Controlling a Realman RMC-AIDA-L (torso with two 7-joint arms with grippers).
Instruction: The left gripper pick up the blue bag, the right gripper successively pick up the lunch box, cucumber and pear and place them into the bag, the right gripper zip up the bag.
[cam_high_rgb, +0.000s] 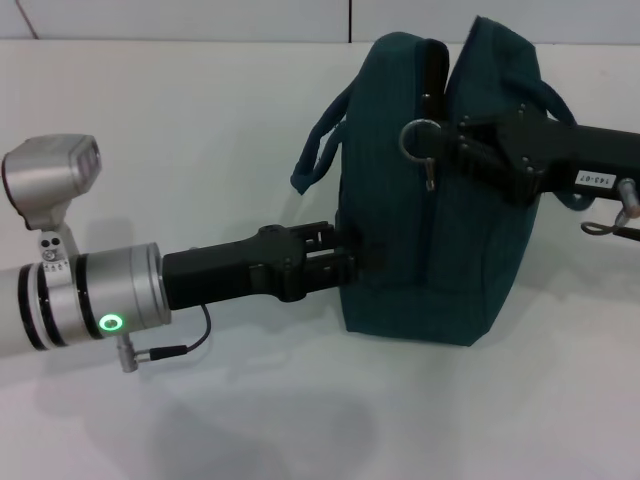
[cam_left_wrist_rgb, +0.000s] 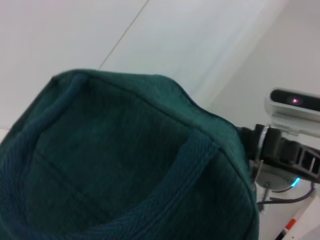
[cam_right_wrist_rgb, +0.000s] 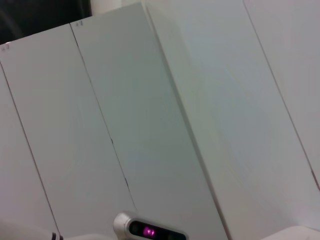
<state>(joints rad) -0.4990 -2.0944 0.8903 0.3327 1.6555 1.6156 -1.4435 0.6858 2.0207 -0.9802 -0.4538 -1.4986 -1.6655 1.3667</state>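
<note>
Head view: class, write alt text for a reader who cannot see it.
A blue bag stands on a white table, partly open at the top. The left tool presses against its side, and the right tool sits by the ring zipper pull near the top.

- The blue bag (cam_high_rgb: 430, 190) stands upright on the table (cam_high_rgb: 250, 420), toward the far right of the head view, close before the wall (cam_high_rgb: 200, 18).
- The left gripper (cam_high_rgb: 350, 262) comes in from the left, low against the bag's left side.
- The right gripper (cam_high_rgb: 455, 140) comes in from the right, at the bag's top (beside the ring zipper pull (cam_high_rgb: 420, 140)).
- 1 loop handle (cam_high_rgb: 318, 145) hangs off the bag's left side; another (cam_high_rgb: 560, 105) sits behind the right arm.
</note>
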